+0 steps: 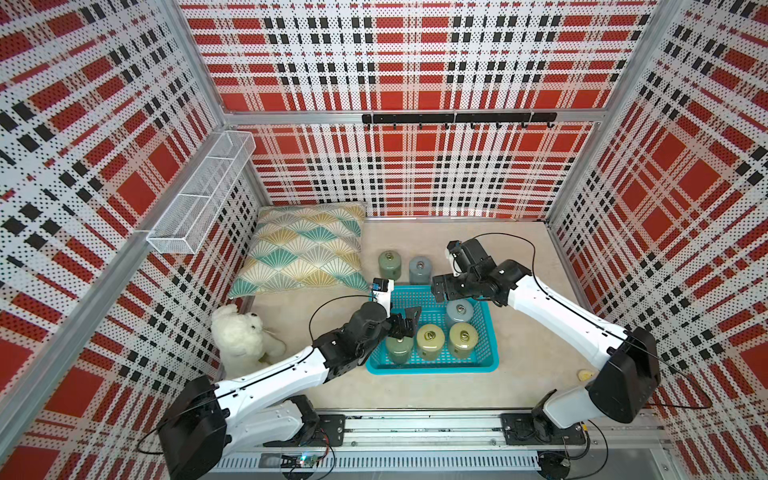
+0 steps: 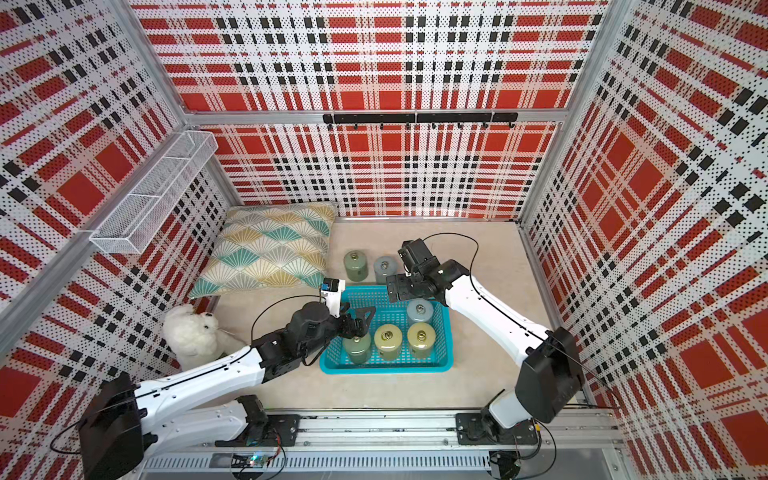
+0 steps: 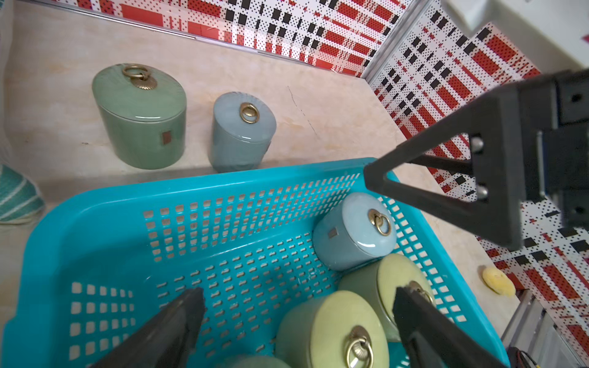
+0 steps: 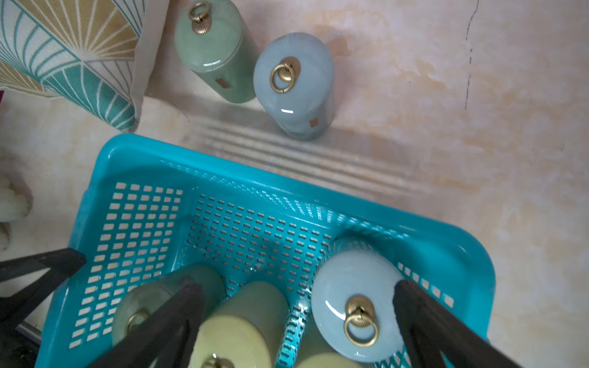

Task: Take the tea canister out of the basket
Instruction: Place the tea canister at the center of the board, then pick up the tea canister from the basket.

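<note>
Tea canisters, glazed cylinders with brass ring pulls on their lids, number four inside the rectangular turquoise perforated plastic basket (image 1: 432,368). The basket sits near the middle of the lower half of both top views, on the beige table (image 1: 415,392). A dark green canister (image 1: 398,351) stands in the basket's lower-left corner. To its right are a yellow-green canister (image 1: 430,341) and a second yellow-green canister (image 1: 462,339), with a pale blue canister (image 1: 459,311) above that last one.

The left pincer (image 1: 405,322) hovers just over the dark green canister. The left wrist view shows its fingers (image 3: 178,318) spread wide, gripping nothing. The right pincer (image 1: 442,291) hangs over the basket's upper edge, likewise wide open and empty, with one finger (image 4: 424,318) just beside the pale blue lid.

Above the basket in the frame, a sage green canister (image 1: 389,264) and a blue-grey canister (image 1: 419,270) stand on the table, near a fan-patterned cushion (image 1: 303,249).
</note>
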Robot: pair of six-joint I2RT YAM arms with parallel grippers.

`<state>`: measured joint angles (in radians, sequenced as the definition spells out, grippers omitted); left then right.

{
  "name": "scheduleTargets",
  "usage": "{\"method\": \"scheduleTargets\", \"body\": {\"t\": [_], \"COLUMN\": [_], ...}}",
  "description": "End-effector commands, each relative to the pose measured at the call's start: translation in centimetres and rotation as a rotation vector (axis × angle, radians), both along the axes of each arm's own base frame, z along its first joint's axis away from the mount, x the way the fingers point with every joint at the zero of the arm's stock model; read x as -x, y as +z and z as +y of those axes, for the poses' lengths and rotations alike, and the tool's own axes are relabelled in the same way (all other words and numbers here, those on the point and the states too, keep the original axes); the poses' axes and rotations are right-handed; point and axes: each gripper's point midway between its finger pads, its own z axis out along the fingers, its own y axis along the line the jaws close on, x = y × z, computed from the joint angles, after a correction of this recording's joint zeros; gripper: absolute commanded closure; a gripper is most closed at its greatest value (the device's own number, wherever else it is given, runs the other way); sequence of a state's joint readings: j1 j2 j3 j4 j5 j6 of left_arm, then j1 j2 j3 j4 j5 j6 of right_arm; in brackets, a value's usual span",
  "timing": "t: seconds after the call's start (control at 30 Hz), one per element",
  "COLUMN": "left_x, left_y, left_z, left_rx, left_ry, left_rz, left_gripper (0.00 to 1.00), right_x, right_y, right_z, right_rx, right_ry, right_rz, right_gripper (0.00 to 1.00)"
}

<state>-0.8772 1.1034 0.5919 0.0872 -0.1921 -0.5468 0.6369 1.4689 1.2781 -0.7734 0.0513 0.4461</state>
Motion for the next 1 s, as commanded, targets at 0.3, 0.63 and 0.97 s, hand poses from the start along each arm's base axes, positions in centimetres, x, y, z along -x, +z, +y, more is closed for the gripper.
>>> {"method": "scheduleTargets", "body": {"t": [0.3, 0.63, 0.97], "left_x": [0.2, 0.4, 0.5], "left_y": [2.3, 2.7, 3.0], "left_z": [-1.3, -0.6, -0.1], "left_rx": [0.062, 0.062, 0.063], "left_ry": [-0.052, -0.042, -0.033], "left_rz": [-0.056, -0.075, -0.088], "left_gripper": [0.0, 0.0, 0.0], "right_x": [3.9, 3.4, 2.8], "right_y": [-5.1, -8.6, -10.9], "right_z": [-3.4, -3.4, -3.3], "right_rx": [0.149, 0.22, 0.259], "right_ry": [-0.04, -0.033, -0.025], "right_rz": [0.161, 0.231, 0.28], "right_gripper": [0.0, 0.0, 0.0]}}
